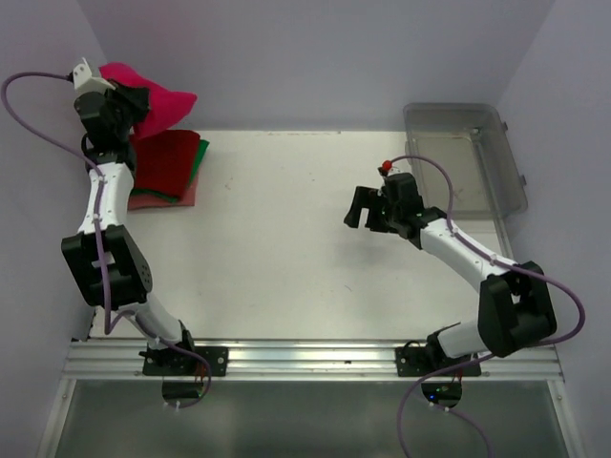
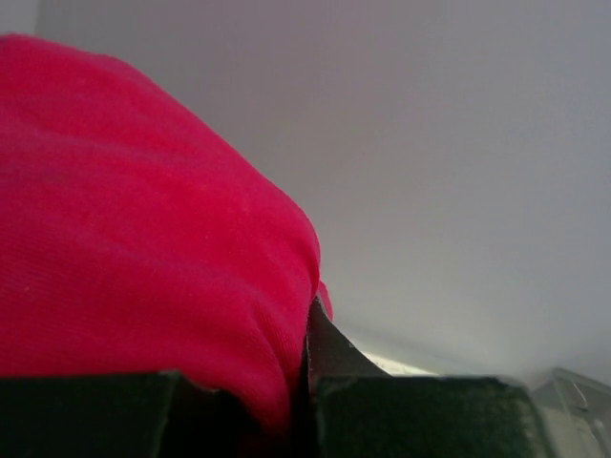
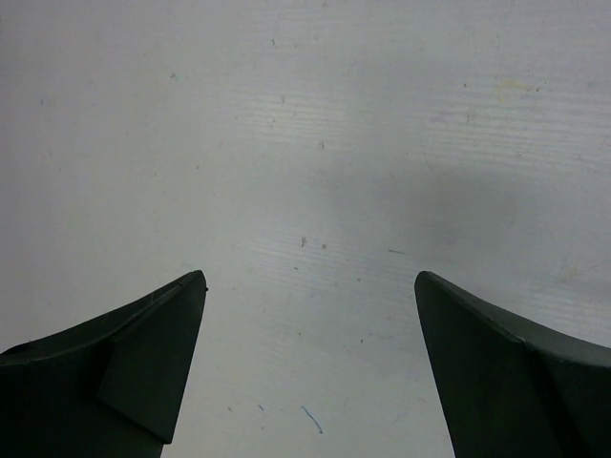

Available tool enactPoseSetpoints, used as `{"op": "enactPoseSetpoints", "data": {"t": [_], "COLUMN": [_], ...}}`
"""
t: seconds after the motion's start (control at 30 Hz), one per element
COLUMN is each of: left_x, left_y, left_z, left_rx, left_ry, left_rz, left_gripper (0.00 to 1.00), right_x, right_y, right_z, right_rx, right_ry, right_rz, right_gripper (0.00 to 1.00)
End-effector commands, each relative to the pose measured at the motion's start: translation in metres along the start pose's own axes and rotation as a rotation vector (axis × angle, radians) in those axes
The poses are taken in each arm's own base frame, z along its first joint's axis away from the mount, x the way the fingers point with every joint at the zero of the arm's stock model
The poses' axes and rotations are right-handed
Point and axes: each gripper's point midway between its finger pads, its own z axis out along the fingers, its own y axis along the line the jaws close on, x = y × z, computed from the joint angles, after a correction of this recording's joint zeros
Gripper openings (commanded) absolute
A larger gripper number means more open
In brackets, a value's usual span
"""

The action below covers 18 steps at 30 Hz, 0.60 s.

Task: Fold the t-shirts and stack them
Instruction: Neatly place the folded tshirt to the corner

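- Right fingers (image 3: 143,382), closest to the wrist lens, stand wide apart with nothing between them; below them is only the pale, lightly scuffed bench (image 3: 305,143).
- Seen from above, the right arm (image 1: 468,253) rises from its base at the near rail and bends at a black elbow by the bench's right edge. From there it reaches left and away, so its fingers hang over the open middle-right of the bench.
- That wrist is near the clear grey bin (image 1: 468,157) at the far right corner but does not touch it.
- Left fingers (image 2: 420,420) are clamped together on a fold of the crimson-pink t-shirt (image 2: 143,219), whose cloth bulges up and fills the left half of the left wrist view.
- The left arm (image 1: 105,200) stretches almost straight along the bench's left edge, with its wrist raised at the far left corner and pointing toward the right.
- The crimson-pink t-shirt hangs bunched from that grip, off the bench and above the far end of the folded stack.
- The stack lies at the far left corner: a dark red t-shirt (image 1: 170,157) on top, a green t-shirt (image 1: 201,157) showing at its right edge, and a salmon-pink t-shirt (image 1: 177,199) at the bottom, showing along the near side.
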Motion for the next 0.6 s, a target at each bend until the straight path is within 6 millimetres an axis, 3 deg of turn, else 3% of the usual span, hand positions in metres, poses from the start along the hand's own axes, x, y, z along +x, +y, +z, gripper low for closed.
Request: {"op": "enactPoseSetpoints", "data": {"t": [0.0,0.07,0.1,0.13,0.17,0.2,0.27,0.33,0.37,0.47,0.5,0.57], "left_x": [-0.018,0.011,0.040,0.081,0.101,0.152,0.200,0.242,0.230,0.218,0.202,0.189], "left_y": [0.018,0.056,0.074,0.107,0.128,0.162,0.186,0.204,0.201,0.194,0.182,0.172], "left_z": [0.020,0.026,0.027,0.032,0.030,0.028,0.020,-0.002,-0.001,-0.010,-0.009,-0.009], "left_rx": [0.049,0.000,-0.006,-0.061,-0.095,-0.161,-0.220,-0.241,-0.200,-0.232,-0.215,-0.219], "left_ry": [-0.107,-0.052,0.021,0.098,0.129,0.226,0.336,0.404,0.337,0.295,0.271,0.249], "left_rz": [0.079,-0.007,-0.056,-0.127,-0.217,-0.296,-0.448,-0.584,-0.624,-0.598,-0.579,-0.597], "left_gripper": [0.00,0.00,0.00,0.00,0.00,0.00,0.00,0.00,0.00,0.00,0.00,0.00], "right_x": [-0.014,-0.015,-0.014,-0.015,-0.015,-0.014,-0.014,-0.011,-0.011,-0.006,-0.003,-0.002], "right_y": [0.015,0.018,0.019,0.021,0.023,0.022,0.024,0.020,0.018,0.015,0.013,0.013], "right_z": [-0.022,-0.025,-0.027,-0.031,-0.032,-0.033,-0.038,-0.039,-0.040,-0.039,-0.038,-0.037], "right_rx": [-0.055,-0.068,-0.070,-0.077,-0.084,-0.082,-0.088,-0.073,-0.065,-0.058,-0.057,-0.059], "right_ry": [-0.051,-0.051,-0.047,-0.051,-0.054,-0.052,-0.057,-0.060,-0.064,-0.059,-0.058,-0.057], "right_rz": [-0.012,-0.012,-0.011,-0.010,-0.009,-0.007,-0.012,-0.023,-0.026,-0.029,-0.029,-0.029], "right_gripper": [0.95,0.95,0.95,0.96,0.96,0.96,0.96,0.96,0.96,0.96,0.96,0.97]}}
